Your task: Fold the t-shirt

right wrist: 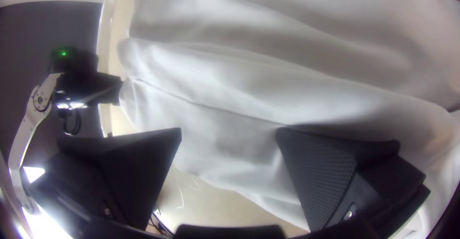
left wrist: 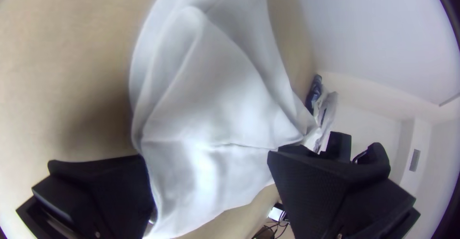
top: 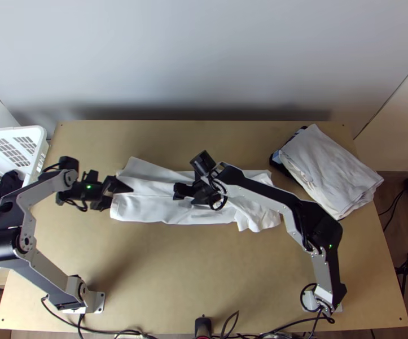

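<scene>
Your t-shirt [top: 172,213] lies in a long strip across the middle of the table [top: 204,282], folded over lengthwise, with its right end rumpled and a corner poking out at the far left. Your left gripper [left wrist: 208,157] is at the strip's left end, fingers wide apart with cloth between them, pinching nothing. Your right gripper [right wrist: 229,131] is over the middle, also spread wide; you can't tell whether its fingers touch the cloth.

The lengthwise fold looks mostly made, so tidying or folding the strip shorter seems next. If you close the left fingers too high, you may catch just the top layer and peel the fold open. Pull on that end while the rumpled one lies loose, and the whole strip could slide or twist. Lower the right gripper carelessly and a fingertip could drag a new crease into the middle.
</scene>
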